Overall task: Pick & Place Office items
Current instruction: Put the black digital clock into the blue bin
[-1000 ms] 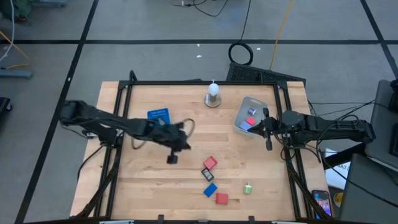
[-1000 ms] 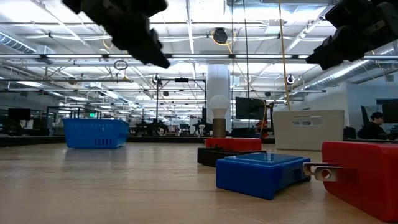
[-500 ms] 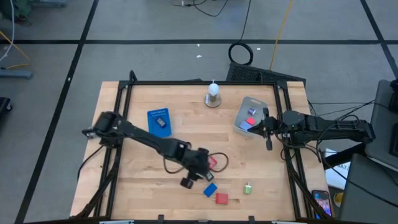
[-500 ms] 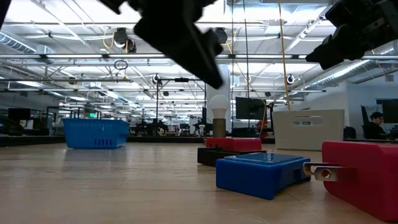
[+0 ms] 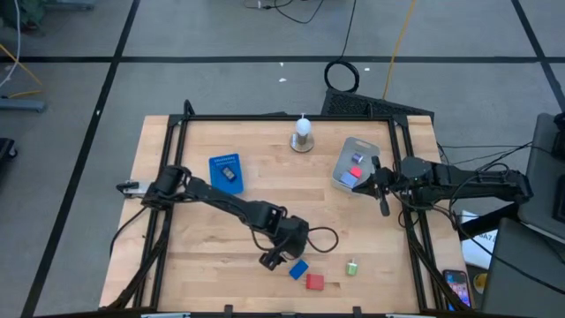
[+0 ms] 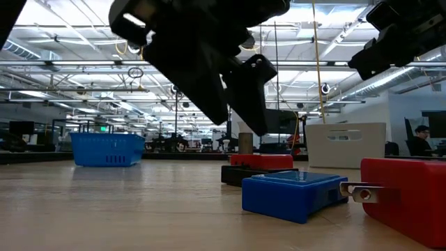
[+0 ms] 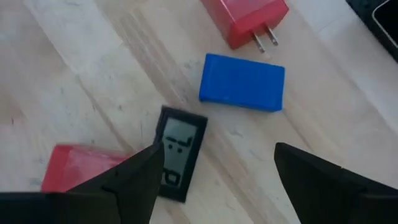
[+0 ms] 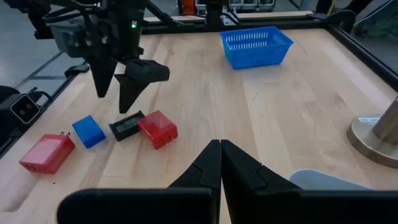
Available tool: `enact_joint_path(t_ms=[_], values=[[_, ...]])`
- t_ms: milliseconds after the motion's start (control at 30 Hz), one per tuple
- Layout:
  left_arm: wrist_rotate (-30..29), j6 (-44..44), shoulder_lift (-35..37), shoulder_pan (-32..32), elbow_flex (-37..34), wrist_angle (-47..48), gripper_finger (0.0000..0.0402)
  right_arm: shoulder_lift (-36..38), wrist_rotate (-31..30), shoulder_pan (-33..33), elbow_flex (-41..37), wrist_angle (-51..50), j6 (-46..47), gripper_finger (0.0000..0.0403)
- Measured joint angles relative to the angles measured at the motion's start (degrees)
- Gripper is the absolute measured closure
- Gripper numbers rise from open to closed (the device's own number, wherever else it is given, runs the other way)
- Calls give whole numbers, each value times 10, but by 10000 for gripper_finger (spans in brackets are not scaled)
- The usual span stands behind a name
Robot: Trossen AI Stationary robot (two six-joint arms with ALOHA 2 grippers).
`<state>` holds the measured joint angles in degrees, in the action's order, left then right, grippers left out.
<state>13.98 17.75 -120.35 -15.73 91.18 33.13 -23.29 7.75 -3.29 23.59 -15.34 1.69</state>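
Observation:
Several small office items lie flat near the table's front edge: a blue block (image 7: 242,81), a red plug-in piece (image 7: 245,18), a black piece with a small display (image 7: 177,152), a red block (image 7: 78,171) and a green piece (image 5: 351,267). My left gripper (image 5: 278,254) hangs open just above the black piece and the red block, one finger on each side, touching nothing. My right gripper (image 5: 381,190) is shut and empty, in the air beside the grey tub (image 5: 346,150), which holds red and blue pieces.
A blue basket (image 5: 226,172) stands at the back left. A white bulb on a round metal base (image 5: 302,137) stands at the back centre. A black frame (image 5: 282,117) runs around the table. Bare wood lies between the basket and the items.
My left gripper has swung from the table's middle left toward the near right, down over the cluster of items, and has opened on the way. No item has moved.

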Motion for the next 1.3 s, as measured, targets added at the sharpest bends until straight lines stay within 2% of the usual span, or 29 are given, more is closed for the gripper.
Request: enact_joint_path(t_ms=[300, 633, 1067, 1167, 1300], values=[[54, 30, -24, 25, 0, -12, 114, 0, -1, 0, 0, 2, -5, 403], [49, 31, -56, 54, 0, -25, 117, 0, -2, 0, 0, 0, -9, 403], [37, 33, -66, 55, 2, -7, 119, 0, -2, 0, 0, 1, -11, 403], [37, 22, -66, 56, 1, -3, 144, 0, -2, 0, 0, 2, -12, 403], [35, 10, -67, 58, 1, 3, 218, 0, -2, 0, 0, 1, -13, 403]])
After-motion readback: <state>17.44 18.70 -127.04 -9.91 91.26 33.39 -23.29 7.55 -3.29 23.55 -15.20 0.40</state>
